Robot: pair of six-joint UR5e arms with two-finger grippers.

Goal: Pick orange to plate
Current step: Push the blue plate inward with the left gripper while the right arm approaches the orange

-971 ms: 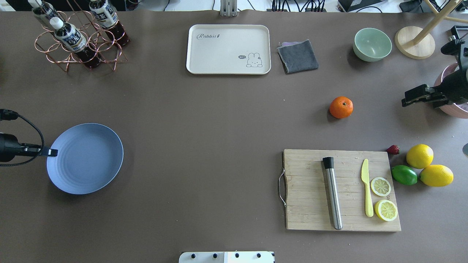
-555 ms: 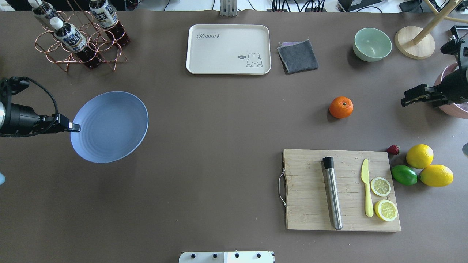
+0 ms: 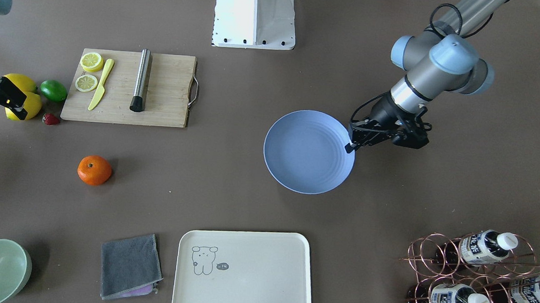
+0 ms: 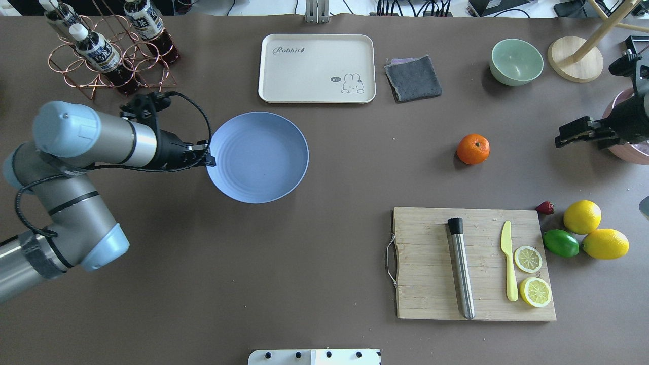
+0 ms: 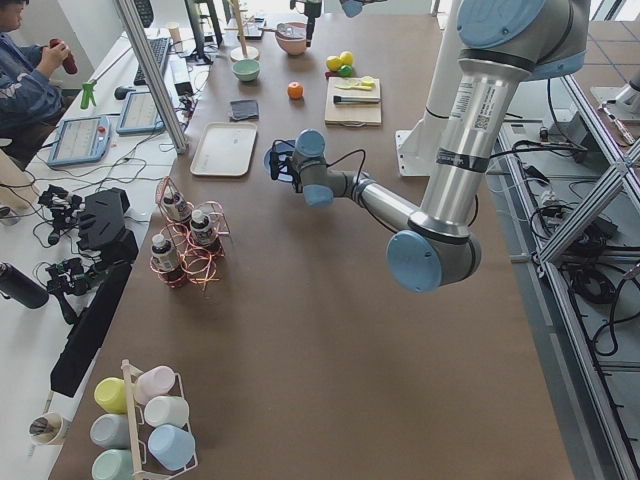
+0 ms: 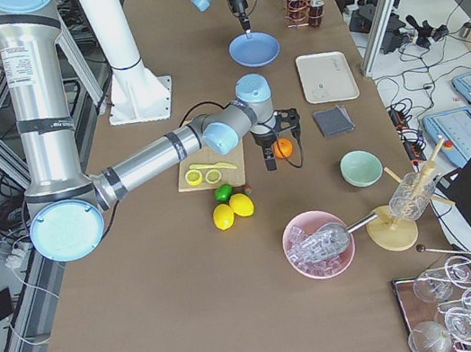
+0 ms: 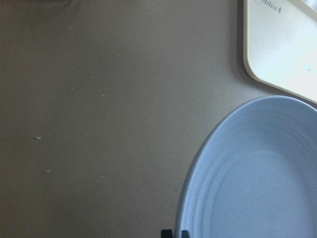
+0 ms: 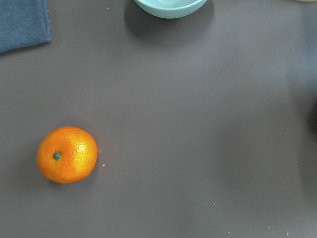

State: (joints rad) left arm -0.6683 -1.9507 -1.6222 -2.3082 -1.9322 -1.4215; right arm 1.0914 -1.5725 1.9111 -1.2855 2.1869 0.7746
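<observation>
Left gripper clamped on plate rim. Orange on tabletop, well apart from plate. Right gripper near orange; whether apart or together, cannot tell.

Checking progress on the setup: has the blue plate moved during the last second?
Yes. Overhead, the plate, held at its rim by the left end effector, has shifted rightward and up, close to the cream tray.

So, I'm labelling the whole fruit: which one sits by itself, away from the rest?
The orange, alone on the bare table; the two lemons and the lime sit bunched together beside the cutting board.
</observation>
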